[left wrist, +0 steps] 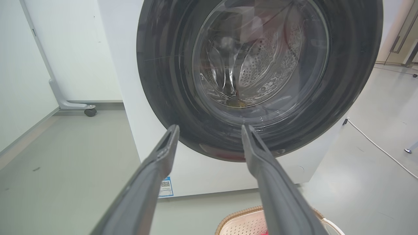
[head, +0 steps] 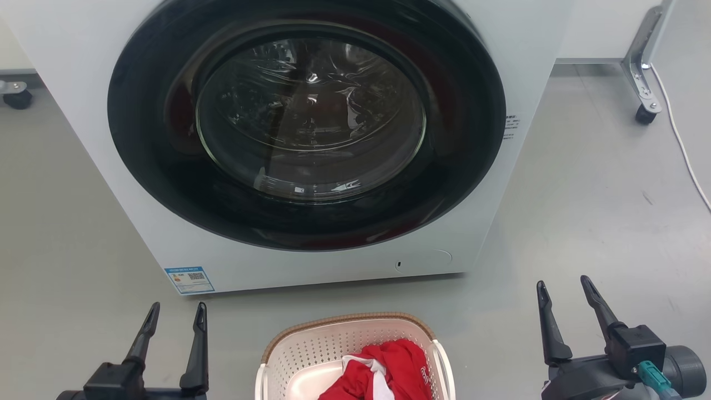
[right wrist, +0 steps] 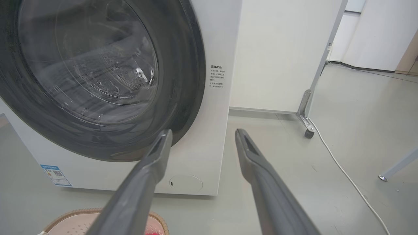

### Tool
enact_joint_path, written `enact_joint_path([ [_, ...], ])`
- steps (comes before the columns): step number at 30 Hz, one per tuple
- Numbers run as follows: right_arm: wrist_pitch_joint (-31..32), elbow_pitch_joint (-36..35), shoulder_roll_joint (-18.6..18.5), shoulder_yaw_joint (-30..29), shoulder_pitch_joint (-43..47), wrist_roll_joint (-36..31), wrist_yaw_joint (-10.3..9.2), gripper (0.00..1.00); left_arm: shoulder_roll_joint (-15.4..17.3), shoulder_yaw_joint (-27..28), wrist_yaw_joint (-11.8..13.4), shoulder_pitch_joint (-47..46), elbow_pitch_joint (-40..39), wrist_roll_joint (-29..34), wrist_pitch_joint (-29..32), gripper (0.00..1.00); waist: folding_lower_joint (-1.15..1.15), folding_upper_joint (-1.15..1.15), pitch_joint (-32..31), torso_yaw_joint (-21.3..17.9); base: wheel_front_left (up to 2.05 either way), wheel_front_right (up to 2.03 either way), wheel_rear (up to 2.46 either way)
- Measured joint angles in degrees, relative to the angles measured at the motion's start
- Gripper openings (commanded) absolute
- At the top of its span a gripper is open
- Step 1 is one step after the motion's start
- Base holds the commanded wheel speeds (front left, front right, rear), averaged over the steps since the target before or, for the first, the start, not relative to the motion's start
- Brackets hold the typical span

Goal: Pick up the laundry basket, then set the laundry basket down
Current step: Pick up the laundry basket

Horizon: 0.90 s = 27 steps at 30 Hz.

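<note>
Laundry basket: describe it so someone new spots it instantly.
Start at the white front-loading washing machine with the round dark door. On the grey floor just before it sits the laundry basket. Cream perforated walls, a brown rim and red cloth inside set it apart.

The washing machine point(head: 333, 269) carries a blue QR-code sticker point(head: 189, 279) low on its front and small printed lines point(head: 511, 126) beside its door; both too small to read.

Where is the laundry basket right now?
In the head view the laundry basket sits on the floor at bottom centre, before the washing machine, between the left gripper and right gripper, touched by neither.
</note>
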Motion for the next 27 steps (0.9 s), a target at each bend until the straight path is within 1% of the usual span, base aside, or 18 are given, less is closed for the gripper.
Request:
enact_joint_path([
  [16,1.6,-1.1,0.0,0.0,0.0,0.4,-0.05,1.0,-0.4,1.6,0.1,0.2,-1.2,0.7,1.6,1.0,0.0,0.0,0.6,0.2,0.0,0.0,0.0],
  [27,2.5,-1.3,0.0,0.1,0.0,0.5,-0.05,1.0,-1.1,1.7,0.1,0.2,-1.4,1.2,3.0,1.0,0.0,0.0,0.8,0.0,0.0,0.0,0.0],
])
